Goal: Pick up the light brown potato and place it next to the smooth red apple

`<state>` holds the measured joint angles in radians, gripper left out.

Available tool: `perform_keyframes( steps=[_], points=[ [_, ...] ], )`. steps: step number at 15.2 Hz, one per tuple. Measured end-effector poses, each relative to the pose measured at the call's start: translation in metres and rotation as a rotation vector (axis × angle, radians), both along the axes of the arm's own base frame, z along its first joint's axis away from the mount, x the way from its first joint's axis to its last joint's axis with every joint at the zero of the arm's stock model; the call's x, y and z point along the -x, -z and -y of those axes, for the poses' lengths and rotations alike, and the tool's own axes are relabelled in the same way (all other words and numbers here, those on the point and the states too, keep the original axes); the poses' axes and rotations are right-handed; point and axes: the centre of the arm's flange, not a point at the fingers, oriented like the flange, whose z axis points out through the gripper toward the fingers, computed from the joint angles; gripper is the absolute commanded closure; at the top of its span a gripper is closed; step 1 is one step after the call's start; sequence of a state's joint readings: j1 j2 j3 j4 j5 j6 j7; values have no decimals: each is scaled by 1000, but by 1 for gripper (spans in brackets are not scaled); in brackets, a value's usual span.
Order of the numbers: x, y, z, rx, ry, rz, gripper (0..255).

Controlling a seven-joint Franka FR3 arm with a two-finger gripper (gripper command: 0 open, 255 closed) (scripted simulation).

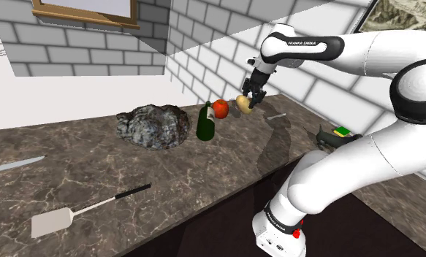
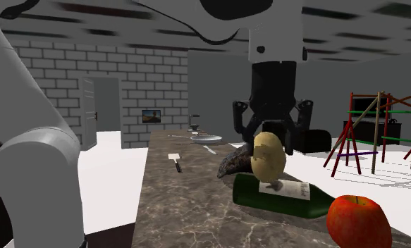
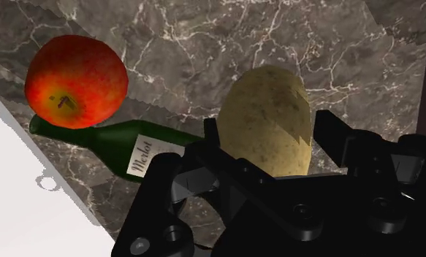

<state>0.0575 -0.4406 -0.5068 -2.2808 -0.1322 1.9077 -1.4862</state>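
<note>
The wrist view gives the "Merlot" label on the bottle (image 3: 123,140) and the hand (image 3: 269,150) closed on the potato (image 3: 268,117), a finger at each side. The shoulder view adds a spatula (image 1: 80,212), a knife (image 1: 14,165) and a grey lump (image 1: 154,125) on the desk (image 1: 94,171). One potato, one apple (image 3: 76,82), one bottle, lying flat by the apple. The arm stretches from its stand over the desk, hand pointing down, potato near the apple.
</note>
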Motion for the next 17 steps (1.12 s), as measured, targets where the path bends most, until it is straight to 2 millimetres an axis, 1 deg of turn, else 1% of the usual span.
perform_keyframes(
  steps=[2,6,7,8,9,10,12,17],
  points=[
    [3,-3,28,0,0,0,255],
    [14,2,82,0,0,-1,255],
    [14,1,92,0,0,0,255],
    [19,4,106,-1,1,-1,255],
    [19,0,119,-2,0,-1,255],
    [21,3,128,-2,0,-1,255],
    [22,12,135,-1,-1,-1,255],
    [22,38,137,0,-1,-1,255]
  ],
)
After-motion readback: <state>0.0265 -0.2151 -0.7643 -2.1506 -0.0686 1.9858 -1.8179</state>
